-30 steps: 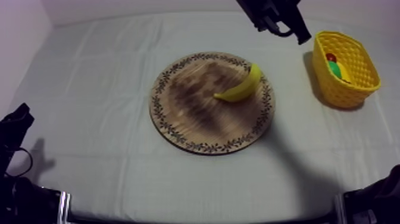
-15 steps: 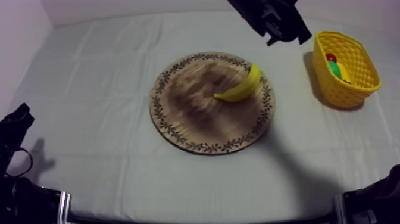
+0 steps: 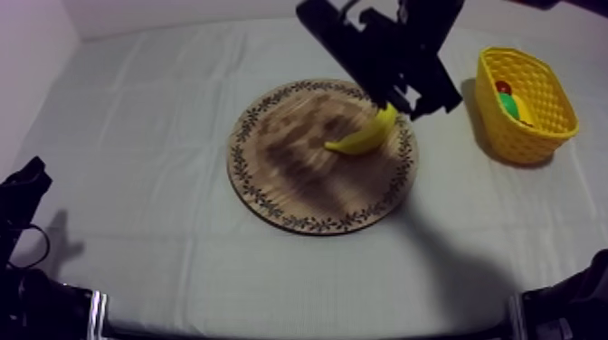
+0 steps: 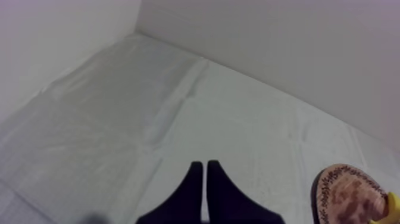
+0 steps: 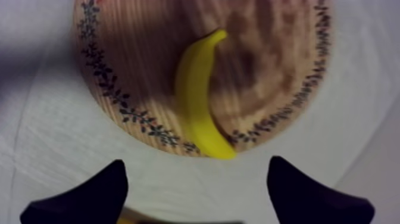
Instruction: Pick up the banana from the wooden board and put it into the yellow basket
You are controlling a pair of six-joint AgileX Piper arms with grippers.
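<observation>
Our right pincer (image 5: 195, 167), fingers spread and empty, hovers over the curved yellow banana (image 5: 196, 101). It lies at the round wooden board's (image 3: 299, 172) rim nearest the yellow basket (image 3: 534, 136), its length square to our finger line. Our left pincer (image 4: 203, 179) rests closed, well apart.

One banana (image 3: 366, 136), one board (image 3: 294, 176), one basket (image 3: 532, 137), one small red fruit (image 3: 503, 88)
</observation>
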